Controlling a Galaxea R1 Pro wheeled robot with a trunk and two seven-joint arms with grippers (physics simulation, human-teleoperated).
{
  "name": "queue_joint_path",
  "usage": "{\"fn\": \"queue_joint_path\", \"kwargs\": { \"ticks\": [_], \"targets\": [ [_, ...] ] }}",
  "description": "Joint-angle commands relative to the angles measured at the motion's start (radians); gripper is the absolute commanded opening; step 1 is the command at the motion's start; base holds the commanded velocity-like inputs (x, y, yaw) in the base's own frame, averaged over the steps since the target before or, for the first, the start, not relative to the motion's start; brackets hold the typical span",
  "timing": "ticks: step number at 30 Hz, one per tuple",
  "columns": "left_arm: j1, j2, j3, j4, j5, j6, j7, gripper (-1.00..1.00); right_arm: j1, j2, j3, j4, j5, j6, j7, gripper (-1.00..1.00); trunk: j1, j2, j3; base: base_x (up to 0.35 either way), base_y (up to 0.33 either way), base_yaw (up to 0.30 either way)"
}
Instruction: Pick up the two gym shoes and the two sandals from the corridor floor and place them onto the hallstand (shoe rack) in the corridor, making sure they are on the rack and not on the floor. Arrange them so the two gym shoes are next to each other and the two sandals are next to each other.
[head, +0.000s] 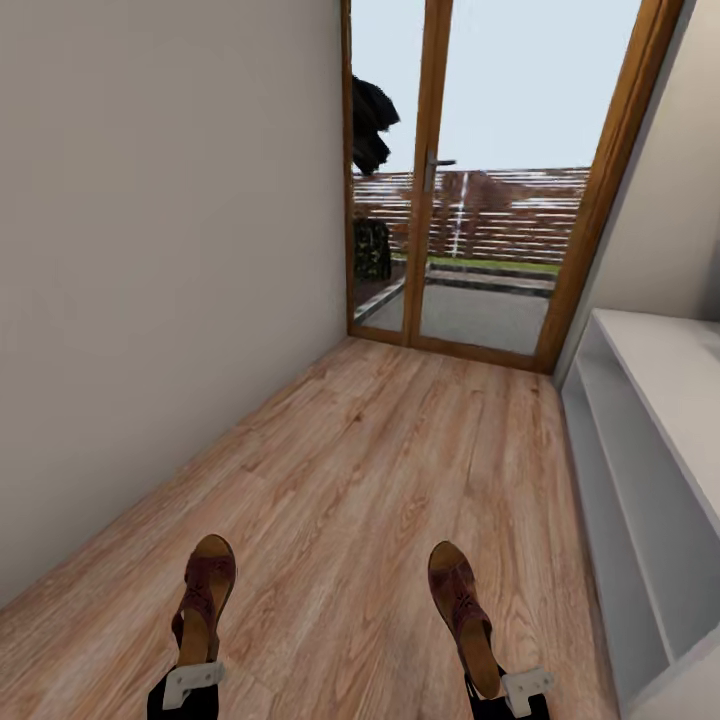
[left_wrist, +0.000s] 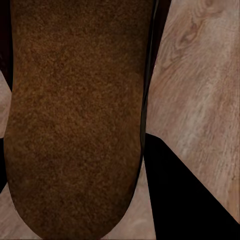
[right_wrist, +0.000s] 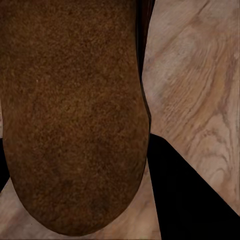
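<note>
Two dark brown sandals are held out ahead of me above the wood-plank corridor floor (head: 380, 470). My left gripper (head: 195, 660) is shut on the heel of the left sandal (head: 205, 590). My right gripper (head: 488, 678) is shut on the heel of the right sandal (head: 460, 600). In the left wrist view the left sandal's brown surface (left_wrist: 75, 125) sits beside a black finger (left_wrist: 185, 200). The right wrist view has the right sandal (right_wrist: 70, 115) against its black finger (right_wrist: 195, 195). The light-grey hallstand (head: 650, 390) runs along the right wall. The gym shoes are out of view.
A plain beige wall (head: 160, 280) closes the corridor's left side. At the far end stands a wood-framed glass door (head: 470, 180) with a patio and a fence behind it. Bare plank floor stretches between me and the door.
</note>
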Motion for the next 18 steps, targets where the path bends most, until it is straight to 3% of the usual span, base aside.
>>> {"fn": "queue_joint_path", "kwargs": {
  "ticks": [1,5,18],
  "targets": [
    [-0.001,0.000,0.002,0.001,0.002,-0.002,-0.005,-1.00,0.000,-0.001,0.004,0.000,-0.003,-0.002,0.001,-1.00,0.000,0.000,-0.001,0.340,0.000,0.273],
    [-0.001,0.000,0.002,0.001,0.002,-0.002,-0.005,-1.00,0.000,-0.001,0.003,0.000,-0.004,-0.002,0.001,-1.00,0.000,0.000,-0.001,0.340,0.000,0.256],
    [0.000,0.000,0.002,0.001,0.002,-0.002,-0.005,-1.00,0.000,-0.003,-0.001,-0.002,-0.007,-0.004,-0.003,-1.00,0.000,0.000,-0.001,0.340,0.000,0.012]
  ]
}}
